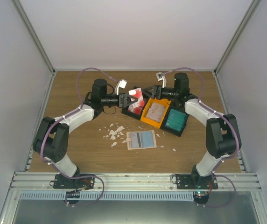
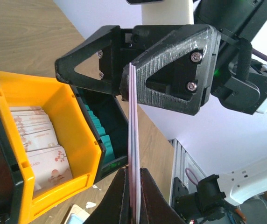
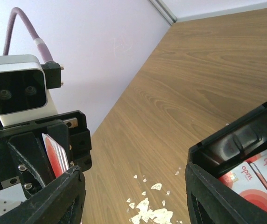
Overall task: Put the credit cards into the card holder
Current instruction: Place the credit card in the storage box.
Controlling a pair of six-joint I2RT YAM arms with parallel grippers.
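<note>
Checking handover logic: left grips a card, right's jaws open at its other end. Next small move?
Probably close the right gripper on the card. Its jaws stand open about the far end of the card, the left gripper alone clamps it, and the card holder lies open on the table.

Bright even light, soft shadows, blurry close foreground

My wooden bench (image 1: 101,158) carries three bins (image 1: 146,120) in a row. Nearer me lie white scraps (image 1: 115,133) and the card holder (image 1: 141,139).

Overhead view from behind, looking down, wrist views close — left faces right pincer (image 2: 124,77), right faces left pincer (image 3: 54,161)
</note>
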